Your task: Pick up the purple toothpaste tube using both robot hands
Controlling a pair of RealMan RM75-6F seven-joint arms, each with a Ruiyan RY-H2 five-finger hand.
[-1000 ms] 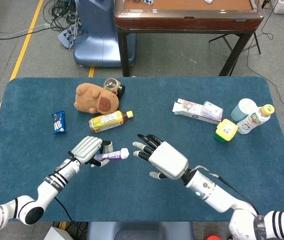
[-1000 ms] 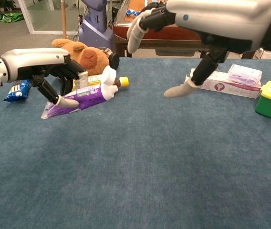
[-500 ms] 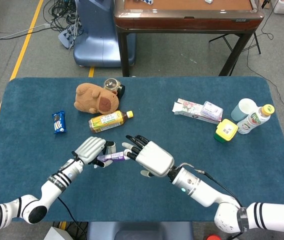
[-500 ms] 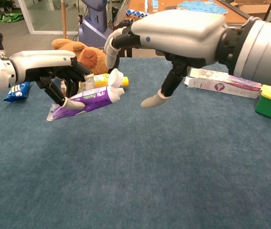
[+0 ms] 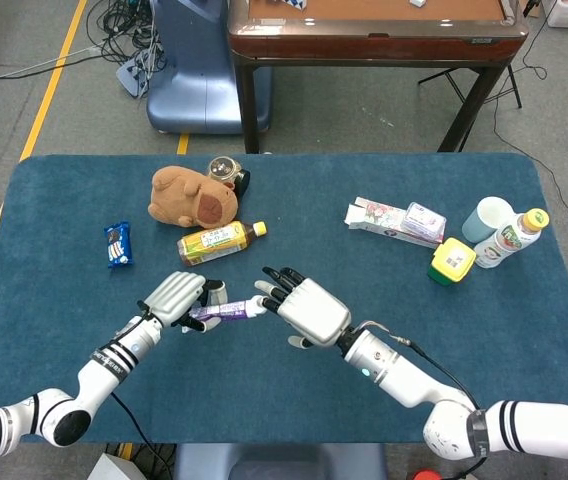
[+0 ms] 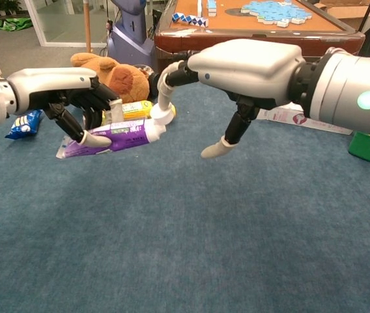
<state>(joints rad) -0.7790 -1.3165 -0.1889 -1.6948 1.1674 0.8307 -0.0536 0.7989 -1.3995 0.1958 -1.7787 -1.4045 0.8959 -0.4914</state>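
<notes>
1. Here the left hand (image 6: pixel 74 98) is grasping the purple toothpaste tube (image 6: pixel 110 138), fingers curled over its top and thumb pressing from below, and is holding it clear of the blue table (image 6: pixel 185 248).
2. The tube is lying nearly level, its white cap (image 6: pixel 157 119) pointing toward the right hand (image 6: pixel 243 68).
3. The right hand is reaching in with fingers spread and nothing in its grip; one fingertip (image 6: pixel 165 91) is sitting at the cap, though actual contact is hard to judge.
4. Behind the tube, a yellow bottle (image 5: pixel 219 240) and a brown plush toy (image 5: pixel 192 196) are resting on the table.
5. Far right, a green-and-yellow container (image 5: pixel 451 261), a cup (image 5: pixel 487 218) and a toothpaste box (image 5: pixel 384 217) are standing well apart from both hands.
</notes>
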